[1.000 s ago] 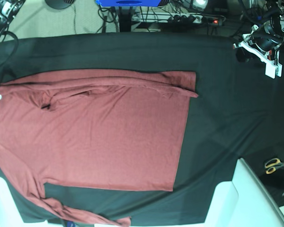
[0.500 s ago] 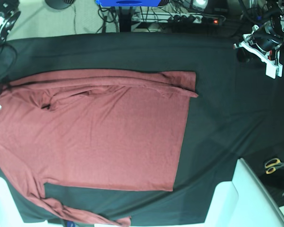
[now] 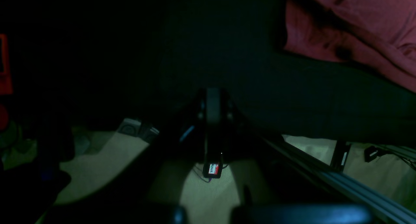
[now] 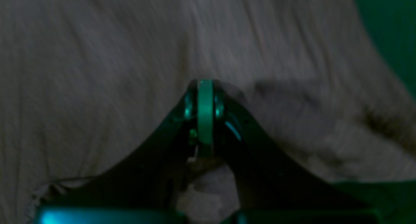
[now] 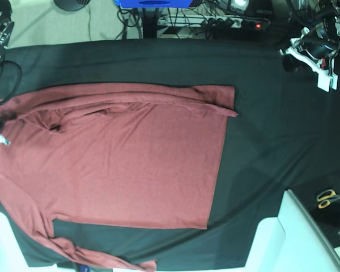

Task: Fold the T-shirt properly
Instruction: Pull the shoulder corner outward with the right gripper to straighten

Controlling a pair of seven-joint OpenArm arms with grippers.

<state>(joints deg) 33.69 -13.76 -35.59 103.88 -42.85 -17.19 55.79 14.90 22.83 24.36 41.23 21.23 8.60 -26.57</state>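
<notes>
The T-shirt [image 5: 119,164] is plain brick-red, with no print, and reads dull grey-brown in the dim right wrist view. The table covering [image 5: 272,130] is dark green. Near the right edge lie scissors [image 5: 330,198] with yellow handles. A bright blue object [image 5: 153,3] sits beyond the far edge.
</notes>
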